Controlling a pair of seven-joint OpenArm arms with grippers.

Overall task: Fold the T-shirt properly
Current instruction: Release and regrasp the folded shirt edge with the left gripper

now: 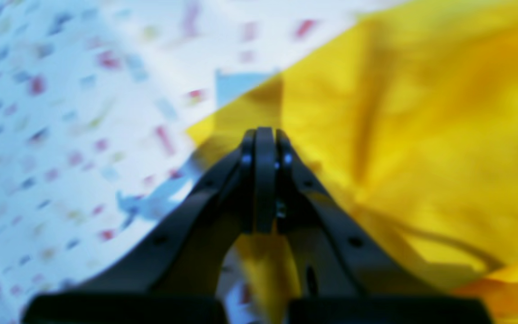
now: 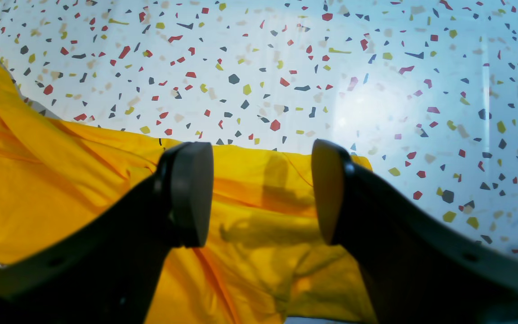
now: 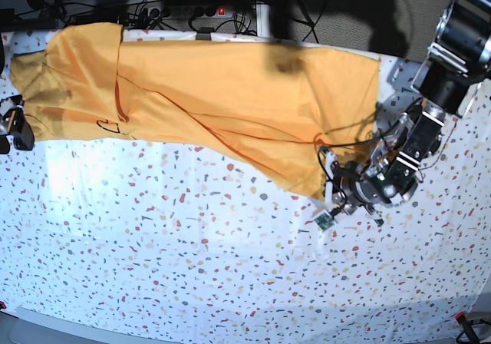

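Note:
The orange-yellow T-shirt [image 3: 230,90] lies spread along the back of the table, with thin black line marks [image 3: 111,125] near its left end. Its lower edge runs slantwise down to a corner by my left gripper [image 3: 334,184]. In the left wrist view the left gripper [image 1: 264,135] is shut above that corner of the T-shirt [image 1: 421,135], and the picture is blurred. My right gripper [image 2: 261,189] is open and empty, its fingers [image 2: 191,193] spread well above the T-shirt's [image 2: 61,189] edge. In the base view it [image 3: 11,125] sits at the shirt's left end.
The table wears a white speckled cover [image 3: 192,244]. Cables and a power strip [image 3: 199,10] lie behind the back edge. A small green part hangs from the left gripper. The table's front edge [image 3: 230,335] curves along the bottom.

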